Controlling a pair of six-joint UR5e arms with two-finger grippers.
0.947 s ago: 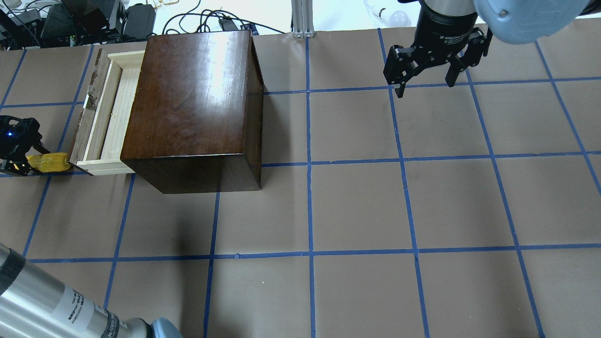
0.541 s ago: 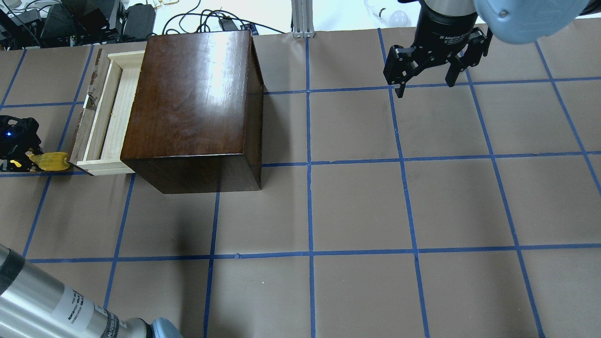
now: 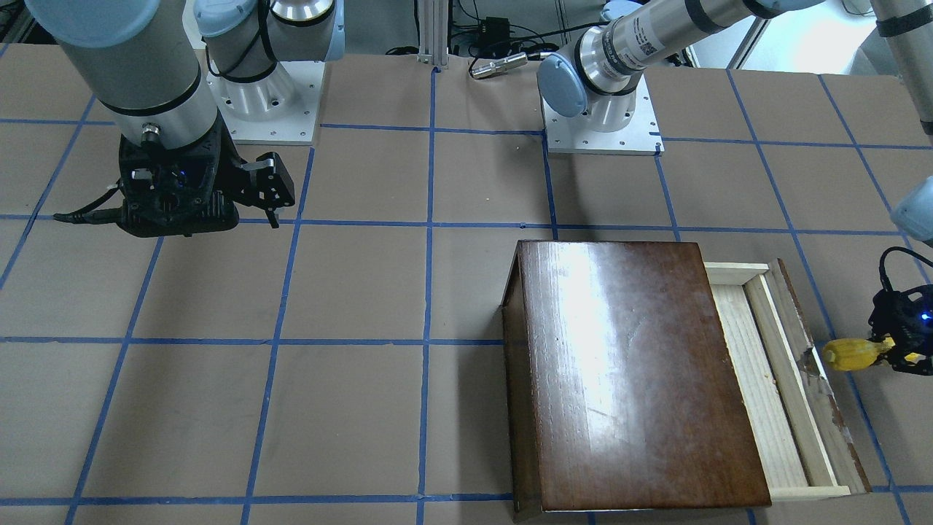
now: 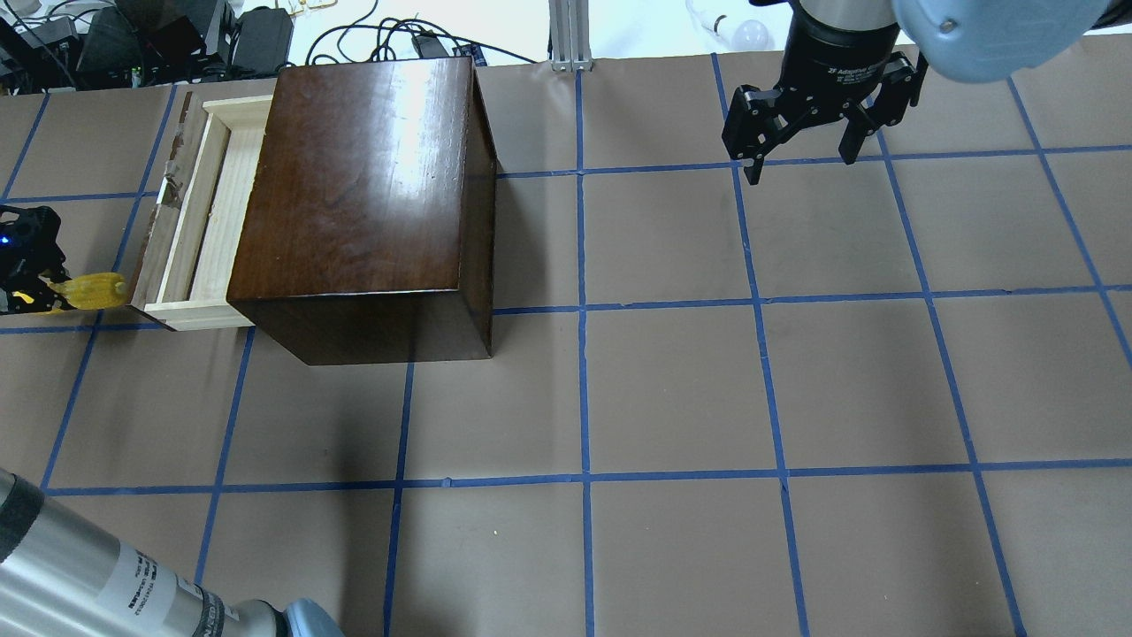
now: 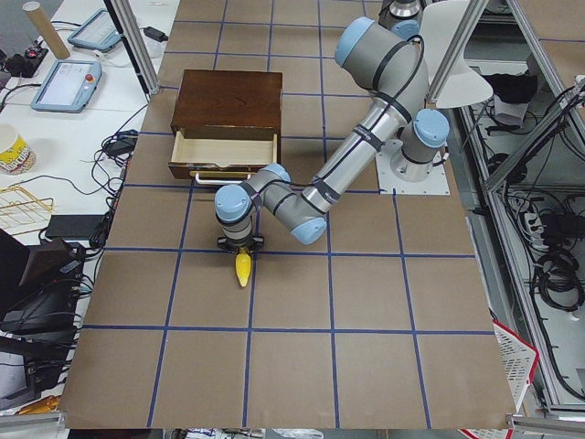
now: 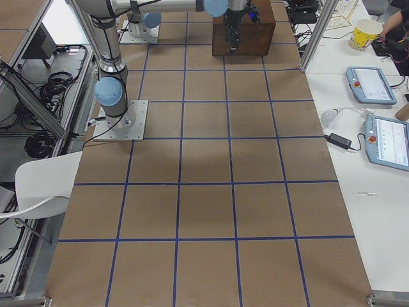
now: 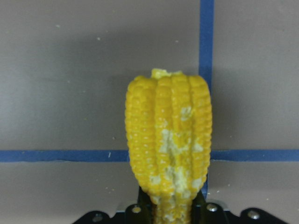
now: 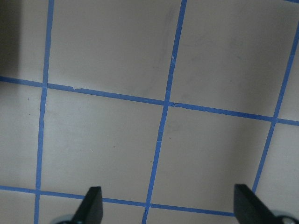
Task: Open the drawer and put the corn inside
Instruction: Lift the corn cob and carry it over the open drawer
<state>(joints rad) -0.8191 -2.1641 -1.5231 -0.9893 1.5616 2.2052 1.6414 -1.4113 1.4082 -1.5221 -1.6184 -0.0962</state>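
Observation:
The drawer [image 4: 205,212] stands pulled out to the left of the dark-brown box [image 4: 363,195], its pale tray bare and its worn front panel [image 3: 816,372] facing the table's left end. My left gripper [image 4: 55,292] is shut on the base of the yellow corn [image 4: 91,288], just outside that front panel near its close corner. In the left wrist view the corn [image 7: 168,144] points away from the gripper [image 7: 168,212], above the brown table and a blue tape line. My right gripper [image 4: 800,161] hangs open with nothing in it at the far right, its fingers [image 8: 91,207] wide apart.
Cables and black electronics [image 4: 133,35] lie beyond the table's far edge, with an aluminium post [image 4: 570,35] and a light bulb [image 4: 752,35]. The arm bases [image 3: 601,124] are bolted to the table. Blue tape lines grid the brown surface.
My left gripper with the corn has shifted slightly left and toward the far side in the overhead view, still beside the drawer front. The right arm, box and drawer have not moved.

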